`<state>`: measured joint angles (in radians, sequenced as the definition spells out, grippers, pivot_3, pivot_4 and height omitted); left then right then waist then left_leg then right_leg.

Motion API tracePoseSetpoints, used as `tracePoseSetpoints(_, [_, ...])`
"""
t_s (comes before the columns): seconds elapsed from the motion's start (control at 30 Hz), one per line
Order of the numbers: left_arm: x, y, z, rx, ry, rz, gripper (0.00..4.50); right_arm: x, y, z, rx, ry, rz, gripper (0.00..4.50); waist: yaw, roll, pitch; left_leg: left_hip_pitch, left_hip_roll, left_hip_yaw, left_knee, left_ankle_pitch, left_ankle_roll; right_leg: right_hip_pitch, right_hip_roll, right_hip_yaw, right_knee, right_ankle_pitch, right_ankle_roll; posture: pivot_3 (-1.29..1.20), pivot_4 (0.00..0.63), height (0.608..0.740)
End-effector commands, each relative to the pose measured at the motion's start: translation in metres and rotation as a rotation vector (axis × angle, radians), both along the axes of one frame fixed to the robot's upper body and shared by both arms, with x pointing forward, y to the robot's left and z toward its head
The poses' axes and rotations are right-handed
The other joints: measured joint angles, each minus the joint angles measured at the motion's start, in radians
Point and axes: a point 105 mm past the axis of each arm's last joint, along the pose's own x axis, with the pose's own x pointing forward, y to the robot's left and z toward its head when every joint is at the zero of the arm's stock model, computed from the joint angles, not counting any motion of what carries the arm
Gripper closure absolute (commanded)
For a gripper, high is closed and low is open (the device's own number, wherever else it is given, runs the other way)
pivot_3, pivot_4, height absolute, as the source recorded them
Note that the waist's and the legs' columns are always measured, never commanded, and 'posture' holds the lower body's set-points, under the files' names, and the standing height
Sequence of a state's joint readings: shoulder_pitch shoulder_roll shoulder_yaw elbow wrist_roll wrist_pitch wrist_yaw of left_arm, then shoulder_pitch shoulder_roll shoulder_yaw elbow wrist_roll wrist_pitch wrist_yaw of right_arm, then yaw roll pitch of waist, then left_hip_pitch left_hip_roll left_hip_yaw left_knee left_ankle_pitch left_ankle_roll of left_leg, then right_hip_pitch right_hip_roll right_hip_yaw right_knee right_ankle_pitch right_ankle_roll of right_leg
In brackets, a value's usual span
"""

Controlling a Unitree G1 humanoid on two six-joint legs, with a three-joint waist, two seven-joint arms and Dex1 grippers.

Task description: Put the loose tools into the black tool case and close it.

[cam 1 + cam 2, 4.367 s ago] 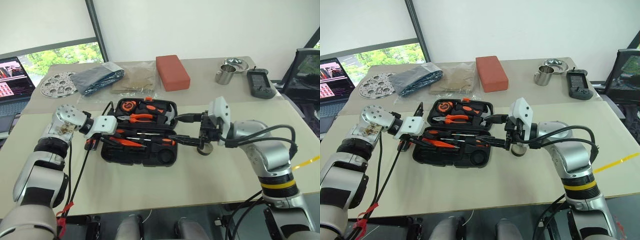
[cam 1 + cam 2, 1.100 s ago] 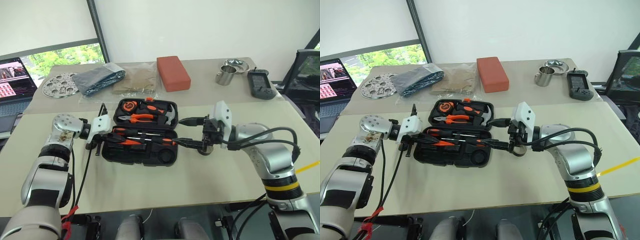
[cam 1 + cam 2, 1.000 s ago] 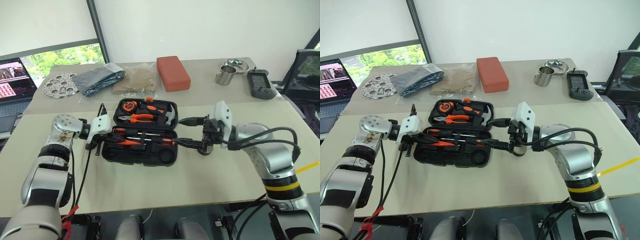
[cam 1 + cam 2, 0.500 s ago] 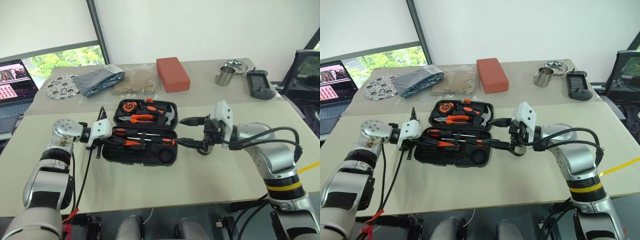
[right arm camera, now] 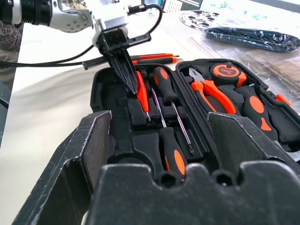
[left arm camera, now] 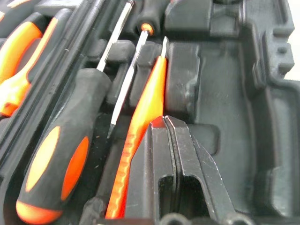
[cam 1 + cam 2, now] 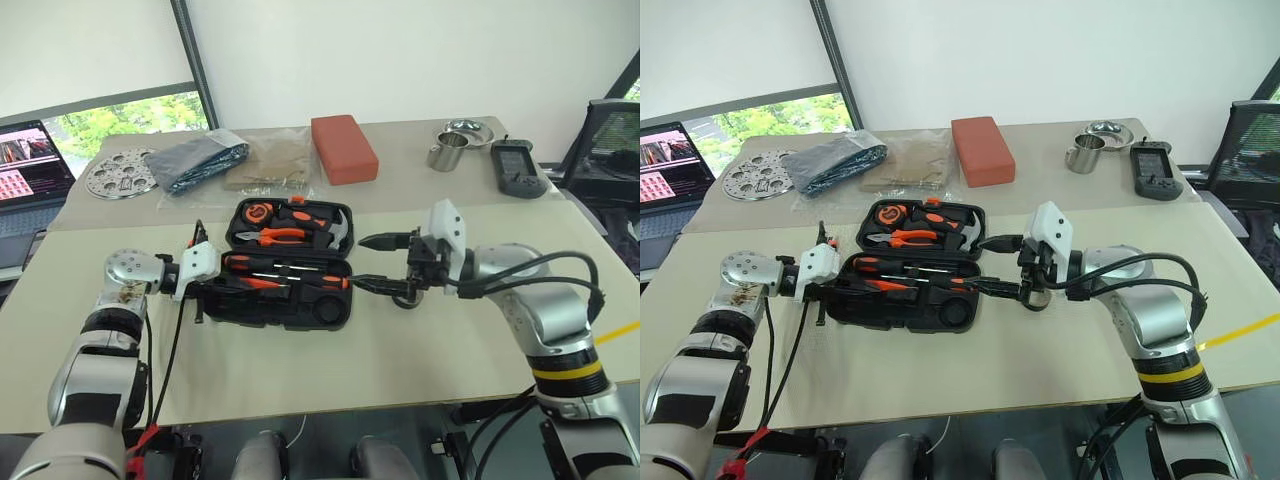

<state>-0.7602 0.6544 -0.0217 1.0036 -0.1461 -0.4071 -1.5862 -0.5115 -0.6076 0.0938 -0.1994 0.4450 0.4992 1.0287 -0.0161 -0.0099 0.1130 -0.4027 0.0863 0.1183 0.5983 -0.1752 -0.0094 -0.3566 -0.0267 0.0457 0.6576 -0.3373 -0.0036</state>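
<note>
Left gripper has its two black fingers pressed together, holding nothing, their tips over the left end of the black tool case, just beside the thin all-orange screwdriver. That screwdriver lies in a moulded slot of the near half of the case, next to a screwdriver with an orange-and-black handle, whose shaft runs alongside it. A second orange-and-black screwdriver lies in the same half, towards the right end. The case stands open and flat on the beige table; its far half holds orange-handled pliers, a round tape measure and a hammer.

Right gripper hangs at the case's right end with its fingers spread wide and nothing between them, one finger above the other.

Beyond the case, on the further table, lie a red brick-shaped block, a clear bag with brown contents, a dark grey pouch and a perforated metal disc. Far right sit a metal cup, a metal bowl and a black handheld device. A laptop stands at the far left.
</note>
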Motion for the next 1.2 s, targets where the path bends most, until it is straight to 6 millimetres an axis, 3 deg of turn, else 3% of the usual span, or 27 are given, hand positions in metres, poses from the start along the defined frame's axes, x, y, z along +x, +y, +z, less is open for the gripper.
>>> tracePoseSetpoints(0.03, [0.001, 0.011, 0.041, -0.09, -0.051, 0.033, 4.44, -0.001, 0.003, 0.013, 0.013, -0.061, 0.025, 0.66, 0.0, 0.0, 0.0, -0.001, 0.0, 0.0, 0.0, 0.0, 0.0, 0.0, 0.0, 0.0, 0.0, 0.0, 0.0, 0.0, 0.15, 0.74])
tracePoseSetpoints(0.13, [0.006, 0.02, 0.059, -0.146, -0.054, 0.134, 4.44, -0.001, 0.004, 0.013, 0.014, -0.061, 0.03, 0.66, 0.002, 0.0, 0.0, -0.001, 0.0, -0.001, 0.0, 0.0, 0.0, 0.0, 0.0, 0.0, 0.0, 0.0, 0.0, 0.0, 0.15, 0.74])
tracePoseSetpoints(0.3, [0.021, 0.056, 0.07, -0.219, -0.114, 0.488, 4.44, -0.003, 0.007, 0.013, 0.023, -0.067, 0.043, 0.66, 0.002, 0.0, 0.0, 0.0, 0.0, -0.005, 0.0, 0.0, 0.0, 0.001, 0.0, 0.0, -0.001, 0.0, 0.0, 0.0, 0.15, 0.74])
tracePoseSetpoints(0.33, [0.021, 0.063, 0.069, -0.232, -0.116, 0.552, 3.95, -0.003, 0.007, 0.014, 0.026, -0.069, 0.043, 0.66, 0.0, 0.0, 0.0, 0.0, 0.0, -0.005, 0.0, 0.0, 0.0, 0.001, 0.0, 0.001, 0.0, 0.0, 0.0, 0.0, 0.15, 0.74])
tracePoseSetpoints(0.37, [0.021, 0.067, 0.066, -0.231, -0.114, 0.6, 3.79, -0.003, 0.007, 0.014, 0.028, -0.07, 0.043, 0.66, -0.001, 0.0, 0.0, 0.0, 0.0, -0.006, 0.0, 0.0, 0.0, 0.0, 0.0, 0.001, -0.001, 0.0, 0.0, 0.0, 0.15, 0.74])
tracePoseSetpoints(0.47, [0.017, 0.076, 0.057, -0.216, -0.111, 0.714, 2.7, -0.003, 0.007, 0.014, 0.029, -0.072, 0.043, 0.66, 0.0, 0.0, 0.0, 0.0, 0.001, -0.006, 0.0, 0.0, 0.0, 0.0, 0.0, 0.001, 0.0, 0.0, 0.0, 0.0, 0.15, 0.74])
tracePoseSetpoints(0.6, [0.01, 0.063, 0.036, -0.195, -0.067, 0.819, 1.2, -0.002, 0.007, 0.014, 0.027, -0.073, 0.047, 0.66, 0.005, 0.0, 0.0, 0.001, 0.0, -0.006, 0.0, 0.0, 0.0, 0.001, -0.002, 0.001, 0.0, 0.0, 0.0, 0.0, 0.15, 0.74])
tracePoseSetpoints(0.7, [0.018, 0.063, 0.032, -0.242, -0.068, 0.991, 0.05, -0.001, 0.009, 0.015, 0.028, -0.078, 0.052, 0.66, 0.015, 0.0, 0.0, 0.001, 0.0, -0.005, 0.0, 0.0, 0.0, 0.002, -0.002, 0.001, -0.001, 0.0, 0.0, 0.0, 0.15, 0.74])
tracePoseSetpoints(0.9, [0.027, 0.065, 0.01, -0.165, -0.081, 1.266, 0.02, -0.002, 0.009, 0.015, 0.026, -0.079, 0.057, 0.66, 0.017, -0.001, 0.0, 0.001, -0.001, -0.006, 0.0, 0.0, 0.0, 0.002, -0.002, 0.003, -0.001, 0.0, 0.0, 0.0, 0.15, 0.74])
tracePoseSetpoints(1.07, [0.028, 0.07, 0.001, -0.12, -0.073, 1.331, 0.02, -0.003, 0.008, 0.016, 0.027, -0.079, 0.05, 0.66, 0.011, -0.001, 0.0, 0.002, -0.001, -0.006, -0.002, 0.0, 0.0, 0.002, -0.001, 0.004, -0.001, 0.0, 0.0, 0.0, 0.15, 0.74])
tracePoseSetpoints(1.2, [0.03, 0.061, -0.023, -0.1, 0.029, 1.341, 0.02, -0.002, 0.007, 0.015, 0.026, -0.081, 0.043, 0.66, 0.015, -0.001, 0.0, 0.003, -0.002, -0.005, -0.002, 0.0, -0.001, 0.003, -0.001, 0.005, -0.001, 0.0, 0.0, 0.0, 0.15, 0.74])
